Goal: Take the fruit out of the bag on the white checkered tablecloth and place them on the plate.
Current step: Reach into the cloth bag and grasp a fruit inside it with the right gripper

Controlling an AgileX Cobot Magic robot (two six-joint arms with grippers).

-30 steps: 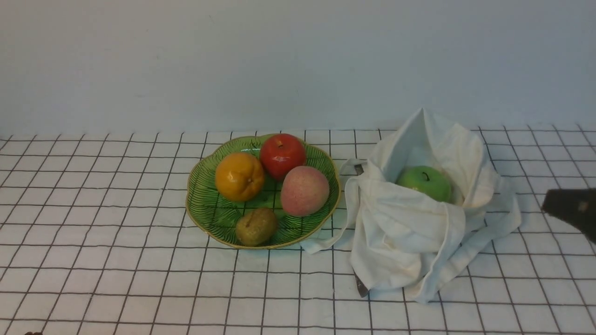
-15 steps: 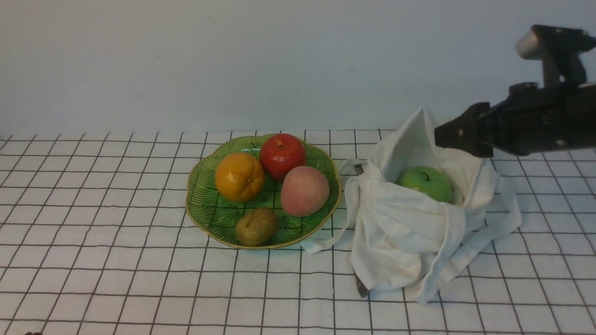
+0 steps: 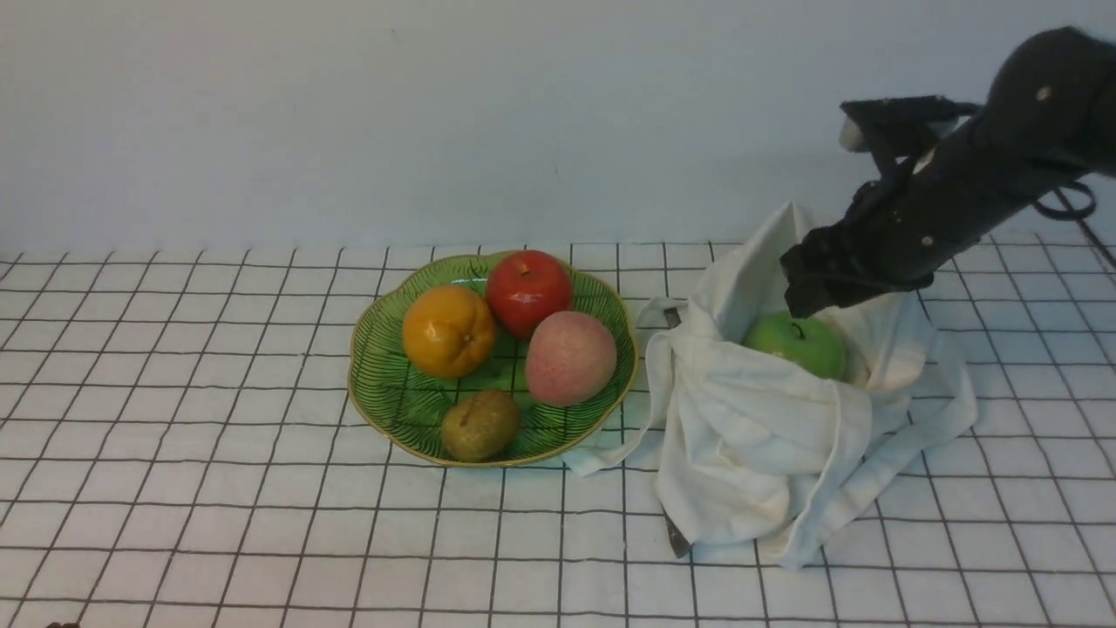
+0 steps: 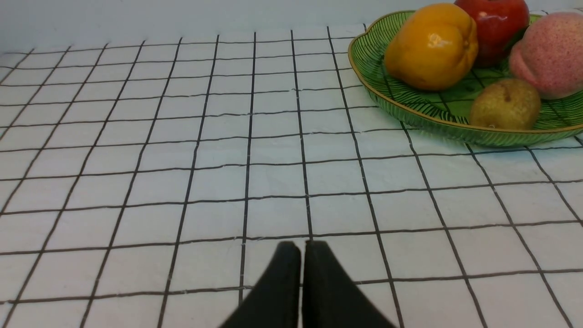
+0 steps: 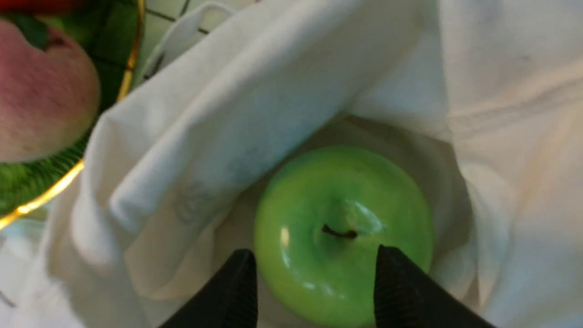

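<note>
The bench is covered by the white checkered tablecloth (image 3: 218, 523), which is left bare across the left and front. The off-white cloth bag (image 3: 758, 445) is slumped just right of the green, yellow-rimmed plate (image 3: 384, 397), which is crowded by an orange (image 3: 448, 330), a red apple (image 3: 528, 290), a peach (image 3: 570, 357) and an olive-brown fruit (image 3: 479, 424). The glossy green apple (image 3: 802, 344) is seen in the bag's open mouth, its lower half hidden by folds. The right end effector (image 5: 313, 250) is held spread just above it, gripping nothing. The left end effector (image 4: 302, 248) is closed, empty.
</note>
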